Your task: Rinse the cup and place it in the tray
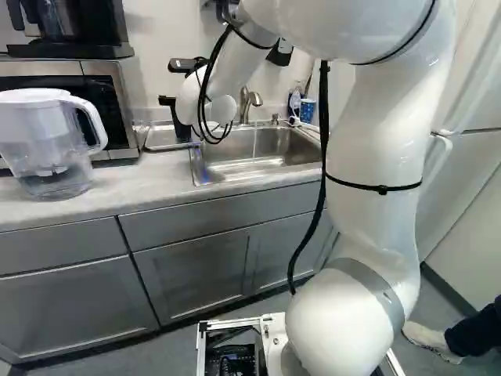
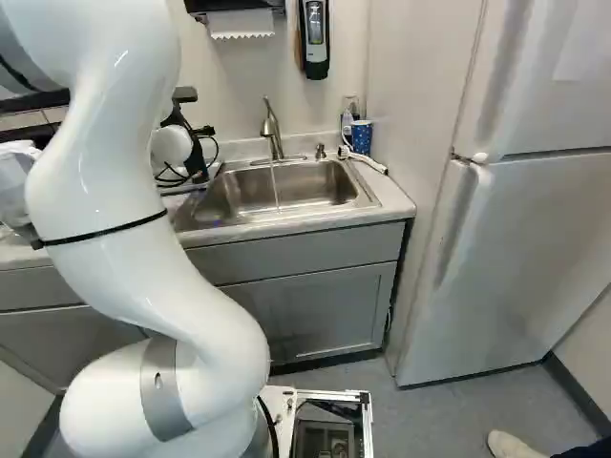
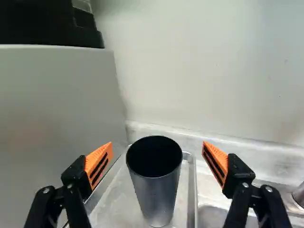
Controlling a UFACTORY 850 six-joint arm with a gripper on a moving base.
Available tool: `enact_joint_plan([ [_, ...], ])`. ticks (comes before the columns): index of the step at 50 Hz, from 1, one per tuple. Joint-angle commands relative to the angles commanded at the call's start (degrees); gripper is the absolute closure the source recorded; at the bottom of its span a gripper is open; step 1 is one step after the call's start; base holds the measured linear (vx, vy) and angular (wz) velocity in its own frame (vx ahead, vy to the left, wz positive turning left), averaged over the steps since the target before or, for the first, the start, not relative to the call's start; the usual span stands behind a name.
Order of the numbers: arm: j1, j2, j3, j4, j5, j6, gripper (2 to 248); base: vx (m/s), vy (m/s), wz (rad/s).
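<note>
White jointed robot arm [image 1: 368, 157] rises nearest, its black two-fingered gripper [image 1: 178, 119] spread wide, orange pads [image 3: 99, 164] apart from the tall, dark-grey cylindrical cup [image 3: 154, 194], which stands upright in the shallow metal tray [image 3: 191, 199], left of the stainless-steel sink [image 1: 266, 149].

A kitchen, shown by the sink [image 2: 320, 186], faucet [image 2: 273, 129], microwave [image 1: 117, 102] and refrigerator [image 2: 535, 239].

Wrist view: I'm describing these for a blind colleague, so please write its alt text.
A dark cup stands upright in a shallow metal tray, between the open fingers of the hand, touching neither. A pale wall rises behind.
</note>
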Motion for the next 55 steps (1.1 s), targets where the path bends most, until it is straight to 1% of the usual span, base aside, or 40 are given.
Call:
enact_joint_plan([
  [23,-0.5,2.8,0.4,0.0,-3.4,0.0,3,0.0,0.0,0.0],
  [55,-2.7,7.3,1.4,0.0,-6.3,0.0,3,0.0,0.0,0.0],
])
